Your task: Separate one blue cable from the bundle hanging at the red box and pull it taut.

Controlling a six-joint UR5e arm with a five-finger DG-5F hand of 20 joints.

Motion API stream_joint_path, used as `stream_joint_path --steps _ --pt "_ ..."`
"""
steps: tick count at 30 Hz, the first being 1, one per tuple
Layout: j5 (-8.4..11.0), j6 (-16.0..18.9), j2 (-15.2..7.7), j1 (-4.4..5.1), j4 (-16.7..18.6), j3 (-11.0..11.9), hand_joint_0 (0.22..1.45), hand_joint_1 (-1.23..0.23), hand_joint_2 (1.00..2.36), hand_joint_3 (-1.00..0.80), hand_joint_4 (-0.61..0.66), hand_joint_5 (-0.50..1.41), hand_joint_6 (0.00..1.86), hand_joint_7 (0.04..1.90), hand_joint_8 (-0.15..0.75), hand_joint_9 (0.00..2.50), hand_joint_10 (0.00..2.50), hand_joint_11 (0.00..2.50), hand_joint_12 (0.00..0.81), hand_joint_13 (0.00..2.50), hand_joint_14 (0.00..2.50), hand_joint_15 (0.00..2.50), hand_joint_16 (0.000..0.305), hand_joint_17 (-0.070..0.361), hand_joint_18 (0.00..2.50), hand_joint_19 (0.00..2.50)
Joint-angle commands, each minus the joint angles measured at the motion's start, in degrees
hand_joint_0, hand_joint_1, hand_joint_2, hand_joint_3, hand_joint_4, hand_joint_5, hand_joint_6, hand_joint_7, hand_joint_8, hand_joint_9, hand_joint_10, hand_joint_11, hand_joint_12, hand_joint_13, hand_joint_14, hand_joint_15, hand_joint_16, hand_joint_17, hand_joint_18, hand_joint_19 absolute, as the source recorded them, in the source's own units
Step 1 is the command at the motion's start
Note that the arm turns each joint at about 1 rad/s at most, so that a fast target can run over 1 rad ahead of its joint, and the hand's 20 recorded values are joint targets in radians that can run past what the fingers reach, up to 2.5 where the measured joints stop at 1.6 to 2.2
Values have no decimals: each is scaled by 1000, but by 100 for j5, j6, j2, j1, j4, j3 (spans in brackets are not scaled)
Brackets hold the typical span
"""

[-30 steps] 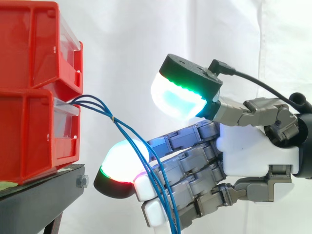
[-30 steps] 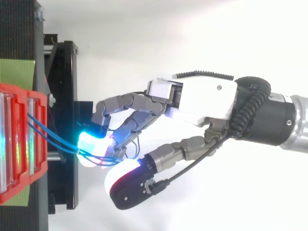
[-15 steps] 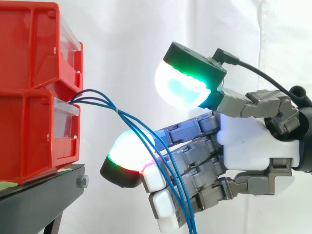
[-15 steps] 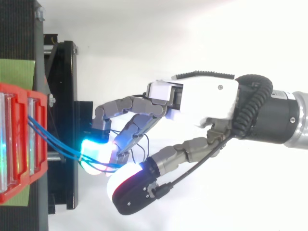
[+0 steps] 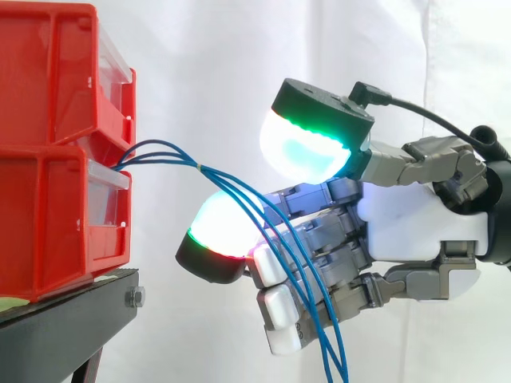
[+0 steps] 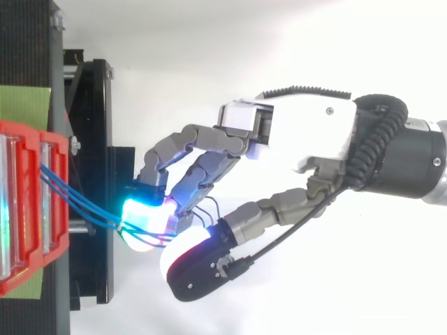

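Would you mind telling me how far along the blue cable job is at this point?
Looks done: the hand is at the bundle, its fingers lying against the blue cables. In hand: the cables fan across the fingers, with the thumb apart above, pinching nothing. Left: isolating one cable and pulling it taut from the red box.

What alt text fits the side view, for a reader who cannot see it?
A robot hand reaches from the right toward stacked red bins; blue cables run out from them and hang down across its open fingers.
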Motion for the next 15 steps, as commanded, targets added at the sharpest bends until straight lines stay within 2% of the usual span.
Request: stream_joint_path --steps 1,4,8,10,12,15 --pt "-3 0 25 -10 -104 9 609 -653 1001 -480 173 -176 893 850 371 930 15 636 333 1000 18 561 31 71 721 485" --pt "-3 0 60 -19 -148 0 601 -586 1001 -491 170 -173 892 874 378 960 15 640 343 1016 18 567 32 73 727 503" --pt "23 0 122 -19 -236 9 617 -574 1006 -423 154 -172 899 894 379 966 15 649 348 1028 20 583 33 74 737 506" --pt "23 0 130 -19 -262 9 625 -619 1012 -351 155 -174 909 945 381 962 13 675 354 1027 18 587 34 76 743 505" --pt "23 0 130 -19 -280 18 635 -667 1014 -330 144 -183 932 895 376 946 13 704 355 1022 21 590 34 78 745 506" --pt "32 35 122 -45 -403 149 650 -743 1012 -339 161 -199 947 857 368 922 16 731 355 1014 21 603 35 80 745 512"
